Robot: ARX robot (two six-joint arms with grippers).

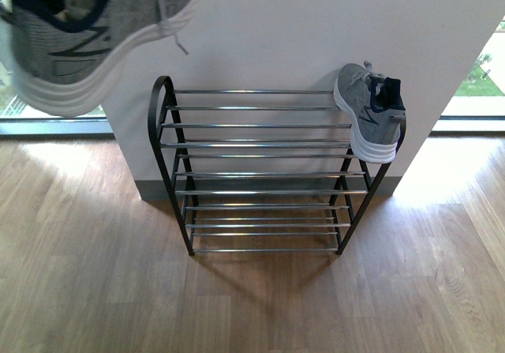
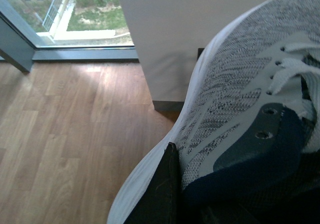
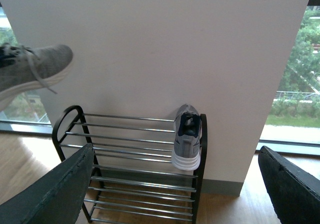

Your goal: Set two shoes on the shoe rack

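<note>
The left gripper (image 2: 210, 204) holds the grey sneaker (image 1: 87, 29), seemingly by its collar, high and left of the shoe rack (image 1: 162, 108); the other sneaker (image 1: 371, 116) lies at the top tier's right end; the right gripper (image 3: 175, 184) gapes empty; the hanging shoe could slip between bars if released tilted.

I log the shoe rack (image 1: 252, 142) on the floor (image 1: 95, 274), its back against the wall (image 1: 316, 29). One sneaker (image 1: 371, 112) sits on the top tier at the right end. The second sneaker (image 1: 87, 29) is in the air, above and left of the rack.
</note>
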